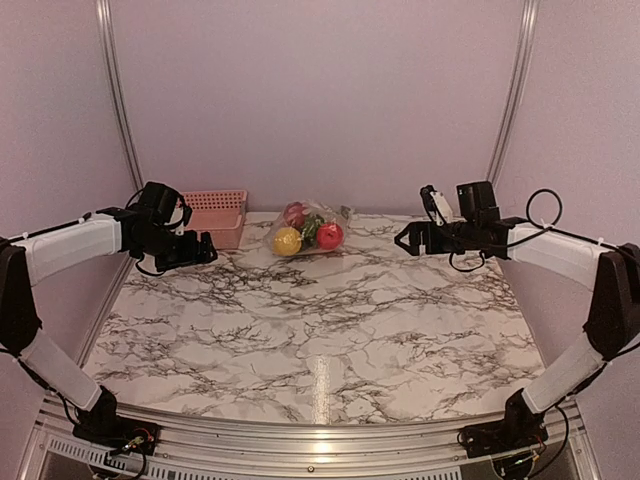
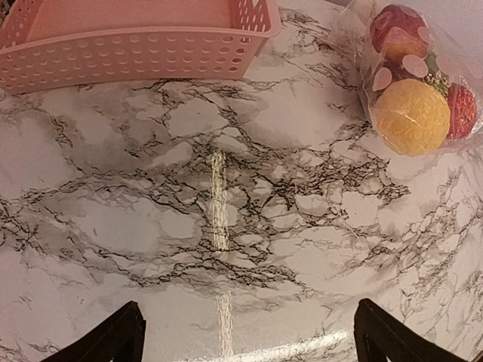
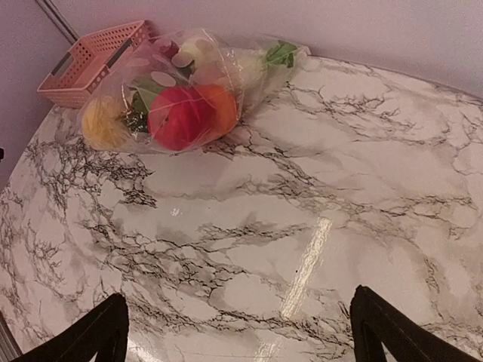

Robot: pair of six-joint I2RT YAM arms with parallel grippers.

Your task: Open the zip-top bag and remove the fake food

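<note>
The zip-top bag (image 1: 308,231) lies at the back middle of the marble table, clear plastic packed with fake food: a yellow piece (image 1: 287,241), a red piece (image 1: 329,236), a dark red piece and green bits. It also shows in the left wrist view (image 2: 419,79) at the top right and in the right wrist view (image 3: 185,90) at the top left. My left gripper (image 1: 207,251) is open and empty, above the table left of the bag. My right gripper (image 1: 402,240) is open and empty, right of the bag. Neither touches the bag.
A pink slotted basket (image 1: 215,217) stands at the back left next to the bag, and shows in the left wrist view (image 2: 136,53) and the right wrist view (image 3: 94,60). The table (image 1: 320,330) has walls behind and at both sides.
</note>
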